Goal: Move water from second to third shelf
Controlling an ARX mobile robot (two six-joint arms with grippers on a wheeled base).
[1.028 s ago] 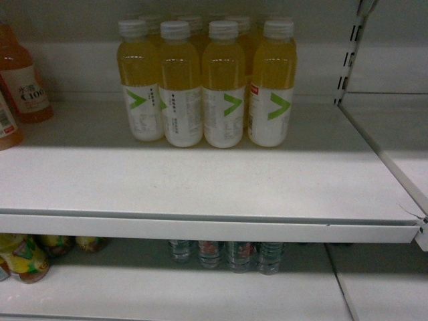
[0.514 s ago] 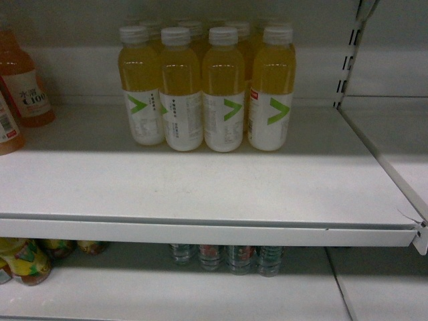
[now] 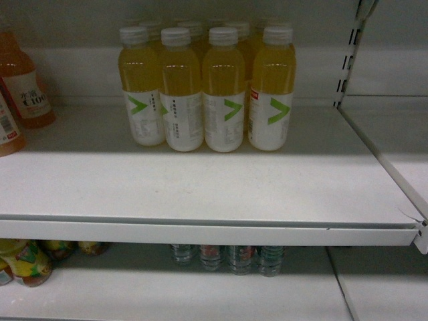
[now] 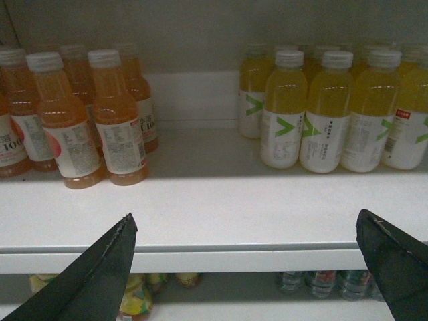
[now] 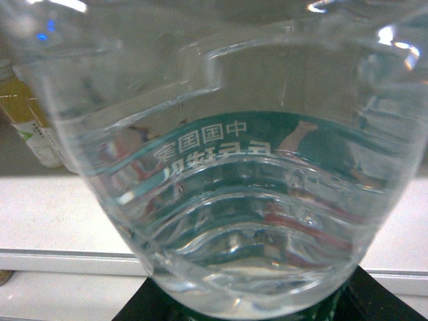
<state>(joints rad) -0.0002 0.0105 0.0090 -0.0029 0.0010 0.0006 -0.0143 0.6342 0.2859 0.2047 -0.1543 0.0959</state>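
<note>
A clear ribbed water bottle (image 5: pixel 227 167) with a dark green label band fills the right wrist view. My right gripper (image 5: pixel 247 311) is shut on it, and its black fingers (image 5: pixel 374 301) show at the bottle's lower edges. Several more water bottles (image 3: pixel 227 257) stand at the back of the lower shelf, mostly hidden under the upper shelf (image 3: pixel 200 194); they also show in the left wrist view (image 4: pixel 321 282). My left gripper (image 4: pixel 245 217) is open and holds nothing in front of the shelf's front edge. Neither gripper shows in the head view.
Several yellow drink bottles (image 3: pixel 221 87) with white labels stand at the back of the upper shelf. Orange drink bottles (image 4: pixel 87 114) stand to their left. Bottles with yellow labels (image 3: pixel 27 261) sit at the lower shelf's left. A slotted shelf upright (image 3: pixel 348 60) rises at the right.
The head view has shifted a little, so the shelf and yellow bottles sit slightly lower in the frame. Nothing on the shelves has moved.
</note>
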